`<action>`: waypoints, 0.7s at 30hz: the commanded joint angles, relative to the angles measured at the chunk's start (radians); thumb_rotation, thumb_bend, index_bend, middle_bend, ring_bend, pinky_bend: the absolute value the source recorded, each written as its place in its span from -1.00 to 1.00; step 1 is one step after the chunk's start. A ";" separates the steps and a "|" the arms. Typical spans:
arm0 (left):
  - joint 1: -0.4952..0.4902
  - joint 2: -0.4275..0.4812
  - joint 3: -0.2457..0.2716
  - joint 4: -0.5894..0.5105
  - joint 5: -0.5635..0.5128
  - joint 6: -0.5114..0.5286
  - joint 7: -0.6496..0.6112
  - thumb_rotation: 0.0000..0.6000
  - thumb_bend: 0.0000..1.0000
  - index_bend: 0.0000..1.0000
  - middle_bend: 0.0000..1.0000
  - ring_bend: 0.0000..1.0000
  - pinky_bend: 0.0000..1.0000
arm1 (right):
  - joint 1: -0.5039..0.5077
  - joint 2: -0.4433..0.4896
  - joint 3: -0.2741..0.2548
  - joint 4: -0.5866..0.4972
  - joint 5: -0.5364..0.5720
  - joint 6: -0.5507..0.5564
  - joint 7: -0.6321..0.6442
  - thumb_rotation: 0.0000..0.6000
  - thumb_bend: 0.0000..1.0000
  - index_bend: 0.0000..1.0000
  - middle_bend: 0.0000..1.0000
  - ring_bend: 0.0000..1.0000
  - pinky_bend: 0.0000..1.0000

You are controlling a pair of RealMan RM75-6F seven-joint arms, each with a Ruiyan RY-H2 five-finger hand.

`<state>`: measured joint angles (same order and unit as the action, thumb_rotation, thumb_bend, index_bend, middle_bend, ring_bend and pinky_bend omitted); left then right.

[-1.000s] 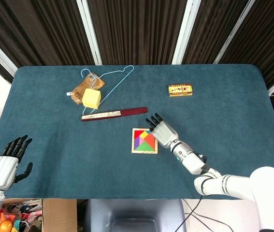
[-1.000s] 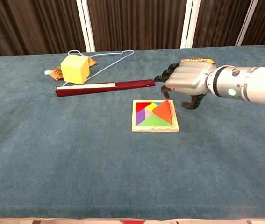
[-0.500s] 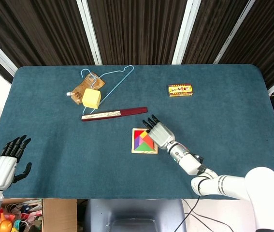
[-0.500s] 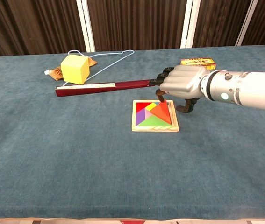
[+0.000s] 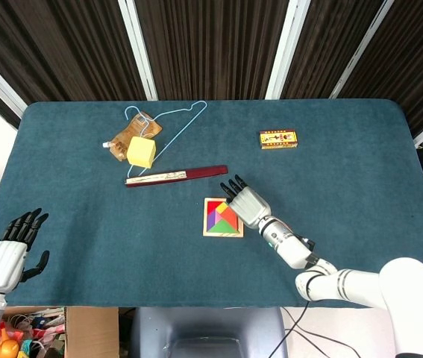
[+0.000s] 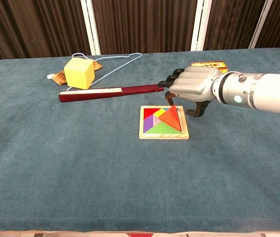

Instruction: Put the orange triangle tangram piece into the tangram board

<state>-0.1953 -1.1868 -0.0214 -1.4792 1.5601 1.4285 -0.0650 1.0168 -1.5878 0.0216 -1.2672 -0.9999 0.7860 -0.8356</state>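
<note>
Head view: my high camera, looking steeply down on the whole table (image 5: pixel 345 149), from the curtains at its far edge to my own arms at the near edge. Chest view: my lower camera, facing forward across the table at a shallow angle and nearer. Both share the tangram board (image 5: pixel 223 217) (image 6: pixel 164 122), my right hand (image 5: pixel 247 203) (image 6: pixel 191 85) and the yellow cube (image 5: pixel 141 151) (image 6: pixel 78 72).

Orange triangle (image 6: pixel 170 118), yellow cube (image 6: pixel 78 72)
</note>
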 commanded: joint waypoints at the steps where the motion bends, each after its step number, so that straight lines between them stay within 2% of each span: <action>1: 0.000 0.000 0.000 0.000 0.000 0.000 0.000 1.00 -0.05 -1.00 -1.00 -1.00 -0.74 | 0.002 -0.008 0.003 0.006 0.003 -0.003 0.001 1.00 0.09 -0.16 -1.00 -1.00 -1.00; 11: 0.000 0.002 0.000 0.001 0.000 0.001 -0.005 1.00 -0.05 -1.00 -1.00 -1.00 -0.74 | 0.010 -0.031 0.003 0.018 0.012 -0.015 -0.007 1.00 0.09 -0.19 -1.00 -1.00 -1.00; 21: 0.001 0.001 0.001 0.001 0.003 0.006 -0.006 1.00 -0.05 -1.00 -1.00 -1.00 -0.74 | 0.008 -0.014 -0.007 -0.005 0.011 -0.004 -0.025 1.00 0.09 -0.17 -1.00 -1.00 -1.00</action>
<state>-0.1939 -1.1857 -0.0208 -1.4785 1.5632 1.4343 -0.0711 1.0247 -1.6027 0.0149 -1.2715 -0.9889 0.7817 -0.8599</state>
